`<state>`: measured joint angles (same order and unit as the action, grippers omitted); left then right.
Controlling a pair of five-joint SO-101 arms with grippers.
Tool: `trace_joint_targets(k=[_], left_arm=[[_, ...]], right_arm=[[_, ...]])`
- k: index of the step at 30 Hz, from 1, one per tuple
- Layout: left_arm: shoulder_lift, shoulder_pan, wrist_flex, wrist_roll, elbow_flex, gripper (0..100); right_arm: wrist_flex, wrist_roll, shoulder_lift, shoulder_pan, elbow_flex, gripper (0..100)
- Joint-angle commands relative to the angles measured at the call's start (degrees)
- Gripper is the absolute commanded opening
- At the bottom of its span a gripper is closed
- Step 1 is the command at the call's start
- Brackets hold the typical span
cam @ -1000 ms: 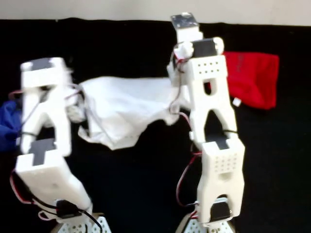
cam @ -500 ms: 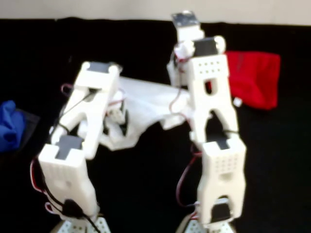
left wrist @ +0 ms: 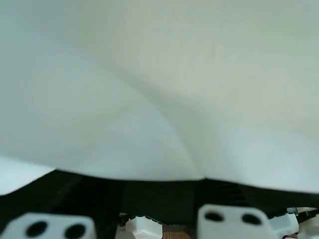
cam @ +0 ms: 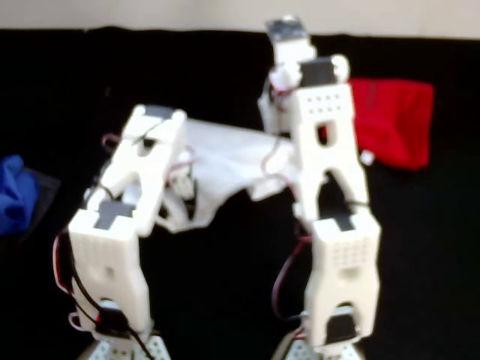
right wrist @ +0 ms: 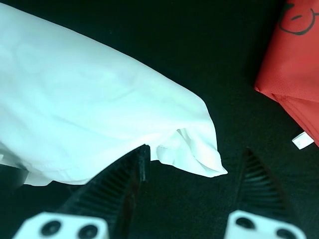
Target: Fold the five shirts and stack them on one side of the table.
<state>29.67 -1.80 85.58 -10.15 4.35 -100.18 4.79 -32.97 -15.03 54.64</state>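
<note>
A white shirt (cam: pixel 225 150) lies crumpled on the black table between the two arms. My left gripper (cam: pixel 180 191) is at its near left part, closing on the cloth. In the left wrist view the white shirt (left wrist: pixel 159 89) hangs close over the camera and hides the fingertips. My right gripper (cam: pixel 270 112) is at the shirt's right edge. It stands open (right wrist: pixel 196 151), with a folded corner of the white shirt (right wrist: pixel 89 109) just past its tips. A red shirt (cam: pixel 394 120) lies folded at the back right, also seen as red cloth (right wrist: pixel 299 59) in the right wrist view.
A blue shirt (cam: pixel 13 191) lies bunched at the table's left edge. The black table (cam: pixel 225 285) is bare in front between the arm bases. A pale wall runs along the back edge.
My left arm has swung from the left edge toward the middle, covering the white shirt's left side so it looks narrower. The right arm has stayed put.
</note>
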Motion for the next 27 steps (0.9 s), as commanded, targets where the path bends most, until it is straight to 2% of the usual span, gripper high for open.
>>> trace_joint_targets(k=[1,4,9,13,16,20,24,27], left_arm=[[-0.40,-0.22,0.62,-0.44,3.12,13],[0.04,-0.13,2.02,-0.44,5.85,0],[-0.84,-0.04,2.99,-0.26,7.16,1],[-4.97,1.80,11.16,1.05,14.20,1],[-10.59,7.52,15.74,9.76,22.20,1],[-21.41,19.30,15.74,21.63,25.10,1],[-30.29,28.97,15.74,28.04,21.58,1],[-34.68,33.80,15.74,30.86,13.32,1]], right_arm=[[-0.66,-0.26,0.57,0.84,1.98,27.7],[-0.66,-0.26,0.48,0.84,1.98,27.7],[-0.75,-0.35,0.48,0.84,1.98,27.7],[-0.75,-0.44,0.57,0.84,1.89,27.7],[-0.75,-0.62,0.66,0.84,2.42,27.7],[-0.57,-2.02,0.75,1.19,2.51,27.7],[0.48,-5.54,0.40,0.75,2.51,27.7],[2.86,-6.07,0.31,-0.84,2.51,28.1]])
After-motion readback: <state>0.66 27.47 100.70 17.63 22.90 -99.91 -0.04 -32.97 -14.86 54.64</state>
